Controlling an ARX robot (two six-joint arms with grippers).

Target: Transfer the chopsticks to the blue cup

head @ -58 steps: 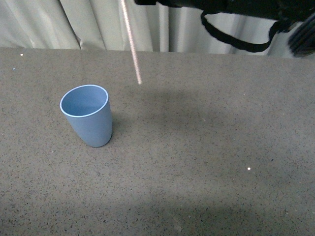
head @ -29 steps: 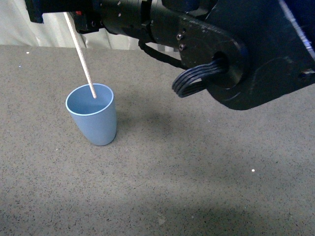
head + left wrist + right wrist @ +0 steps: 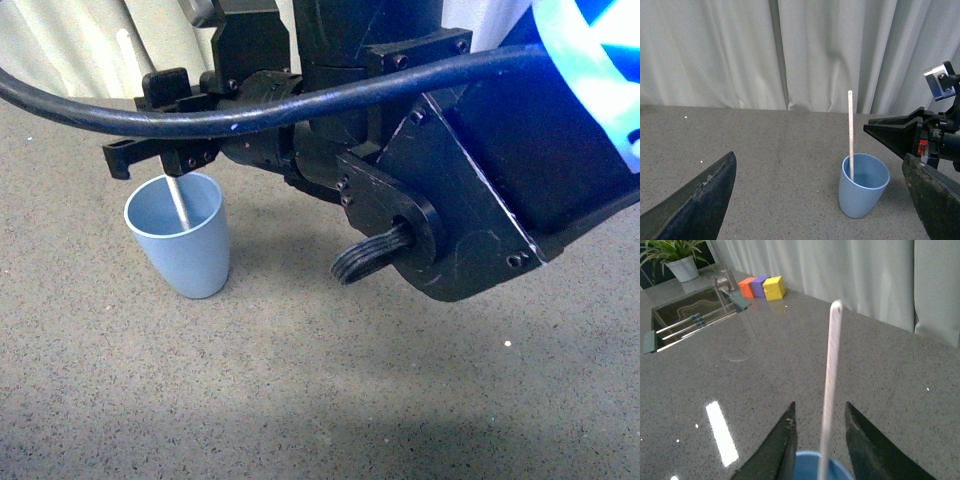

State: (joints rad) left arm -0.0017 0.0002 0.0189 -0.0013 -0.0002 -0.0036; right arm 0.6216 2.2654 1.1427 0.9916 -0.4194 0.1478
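Blue cup [image 3: 185, 255]: upright on grey speckled table [image 3: 350, 380], left of centre in front view, mouth facing up.
Chopstick [image 3: 850, 135]: lower end inside cup, standing near vertical, upper part well above rim.
Right gripper [image 3: 820, 407]: directly over cup; jaws spread, one finger either side of chopstick, gap visible on both sides in right wrist view, no contact seen.
Right arm [image 3: 430, 200]: black, extends across from right side, fills most of front view, thick cable across top.
Left gripper [image 3: 819, 159]: well apart from cup, pointed toward it; jaws wide apart, cup and chopstick framed between them at a distance.
Background: pale curtain [image 3: 715, 50] behind table; orange, purple, yellow blocks [image 3: 760, 286] far back in right wrist view, potted plant [image 3: 680, 260] near them.
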